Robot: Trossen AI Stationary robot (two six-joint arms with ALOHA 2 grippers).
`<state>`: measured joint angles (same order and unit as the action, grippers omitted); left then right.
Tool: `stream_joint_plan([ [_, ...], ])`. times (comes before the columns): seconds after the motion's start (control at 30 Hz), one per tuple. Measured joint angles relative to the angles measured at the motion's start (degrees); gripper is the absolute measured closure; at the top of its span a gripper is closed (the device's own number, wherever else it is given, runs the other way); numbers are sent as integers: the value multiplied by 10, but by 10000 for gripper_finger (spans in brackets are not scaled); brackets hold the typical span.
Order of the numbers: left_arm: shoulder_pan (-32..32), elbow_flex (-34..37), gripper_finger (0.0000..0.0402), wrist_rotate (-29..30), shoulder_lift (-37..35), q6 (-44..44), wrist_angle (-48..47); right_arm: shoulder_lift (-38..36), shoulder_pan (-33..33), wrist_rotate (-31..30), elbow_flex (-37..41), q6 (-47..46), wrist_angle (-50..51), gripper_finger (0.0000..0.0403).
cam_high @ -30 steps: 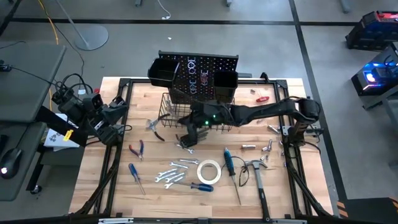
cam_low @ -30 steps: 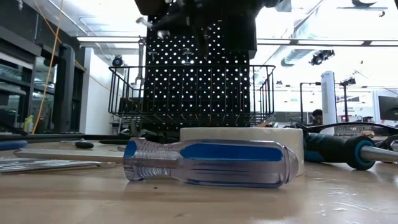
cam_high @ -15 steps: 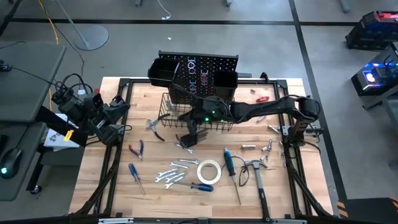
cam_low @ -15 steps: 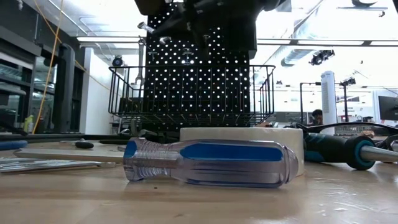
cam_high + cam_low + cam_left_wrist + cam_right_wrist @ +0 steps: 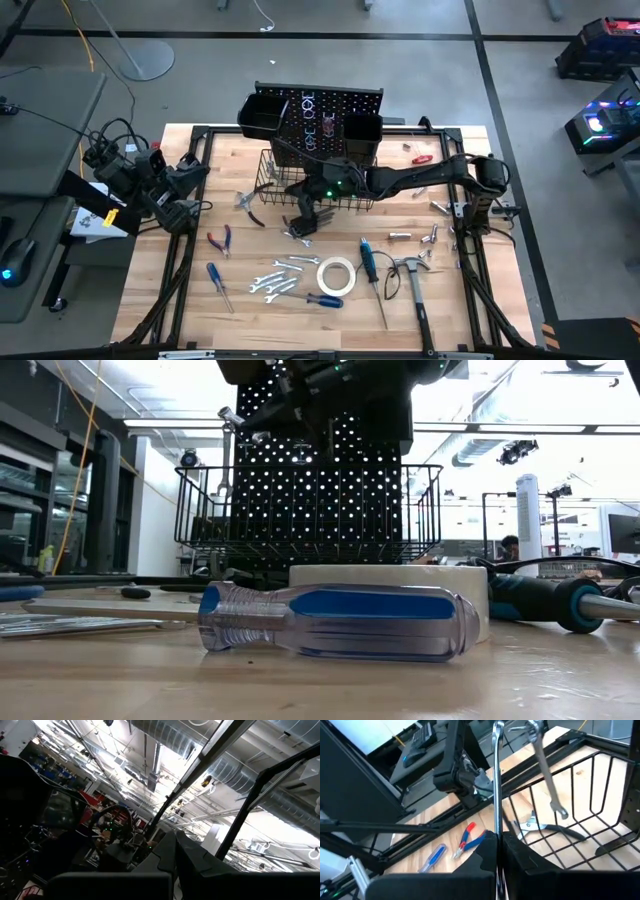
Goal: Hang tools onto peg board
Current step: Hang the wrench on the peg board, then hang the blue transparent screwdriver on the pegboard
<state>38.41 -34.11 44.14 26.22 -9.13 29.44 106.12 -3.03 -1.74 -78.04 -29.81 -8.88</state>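
We've got the right gripper [image 5: 496, 842] clamped on a silver wrench [image 5: 496, 780] beside the wire basket [image 5: 592, 807]; if it snags the wires, it'll probably twist loose.

You see one peg board [image 5: 320, 108], one tape roll [image 5: 336, 276], one hammer [image 5: 412, 275], two bins [image 5: 262, 114].
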Motion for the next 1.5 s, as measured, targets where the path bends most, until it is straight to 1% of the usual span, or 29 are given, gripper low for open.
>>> stream_joint_plan([
  [0.1,0,0,401,0,0,0,0,5,-1,-13,0,-2,-10,403],
  [0.37,0,0,401,0,0,1,0,7,-7,-17,0,-8,-8,403],
  [0.53,0,0,401,2,0,3,-1,7,-17,-40,0,-8,-5,403],
  [0.77,0,0,401,11,0,3,-1,7,-22,-40,0,14,9,399],
  [0.87,0,0,401,15,0,3,0,7,-22,-36,0,27,17,370],
  [1.0,0,0,401,15,0,3,0,6,-19,-27,0,28,49,294],
  [1.07,0,0,401,15,0,3,-1,3,-18,-18,0,28,83,255],
  [1.17,0,0,401,15,0,3,-2,-8,-18,9,0,29,140,214],
  [1.27,0,0,401,17,0,2,-19,-28,-19,34,0,32,189,196],
  [1.37,0,0,401,17,0,-23,-59,-54,-20,48,0,45,232,193],
  [1.43,0,0,401,16,1,-55,-118,-73,-18,50,0,58,257,193],
  [1.5,0,0,401,12,9,-113,-198,-95,-14,54,0,66,275,192],
])
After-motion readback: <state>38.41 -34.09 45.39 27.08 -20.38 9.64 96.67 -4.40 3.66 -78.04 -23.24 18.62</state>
